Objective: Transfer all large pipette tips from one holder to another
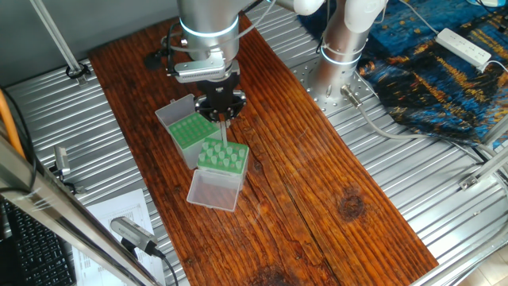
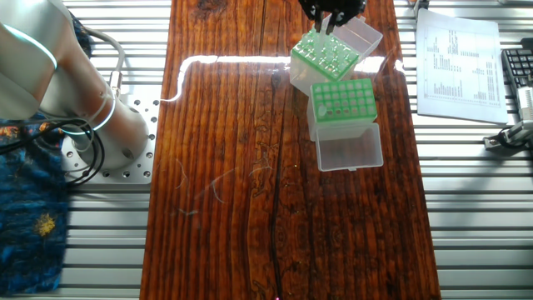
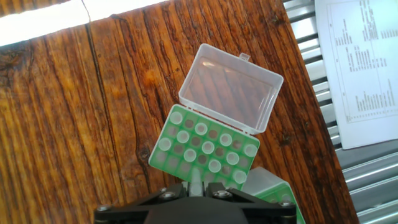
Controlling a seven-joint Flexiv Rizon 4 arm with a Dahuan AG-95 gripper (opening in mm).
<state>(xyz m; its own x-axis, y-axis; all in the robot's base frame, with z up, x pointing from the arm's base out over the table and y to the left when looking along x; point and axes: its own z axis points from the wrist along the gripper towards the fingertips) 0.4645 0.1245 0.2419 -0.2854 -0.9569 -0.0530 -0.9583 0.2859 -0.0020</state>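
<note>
The gripper (image 3: pixel 198 185) hangs over the wooden table (image 1: pixel 317 183), above the green rack that holds the tips. In the hand view its two fingers are drawn close together on a single pale tip (image 3: pixel 196 177), which stands upright between them with its wide end hidden in the jaws. In one fixed view the same tip (image 1: pixel 224 132) shows as a thin pale shaft pointing down from the black gripper (image 1: pixel 221 111) toward the racks.

Directly ahead of the fingers in the hand view lies the rack with tips (image 3: pixel 177 163). Its clear hinged lid (image 3: pixel 231 88) lies open beyond it, farther from the gripper. About a dozen large pipette tips (image 3: pixel 208 148) stand in this rack, their round white openings facing up; dark bare holes lie scattered among them. The near edge of this rack sits just below the fingertips.

To the right of the gripper in the hand view, and partly beneath it, only a corner of the second rack (image 3: pixel 273 190) is visible. In the other fixed view this second rack (image 2: pixel 344 100) touches the first rack (image 2: pixel 326 57) at an angle, and its own clear lid (image 2: pixel 348 149) lies open on the side away from the gripper. Its holes are nearly all bare.

A printed paper sheet (image 3: pixel 367 62) lies on the ribbed metal surface well to the right of the gripper.
</note>
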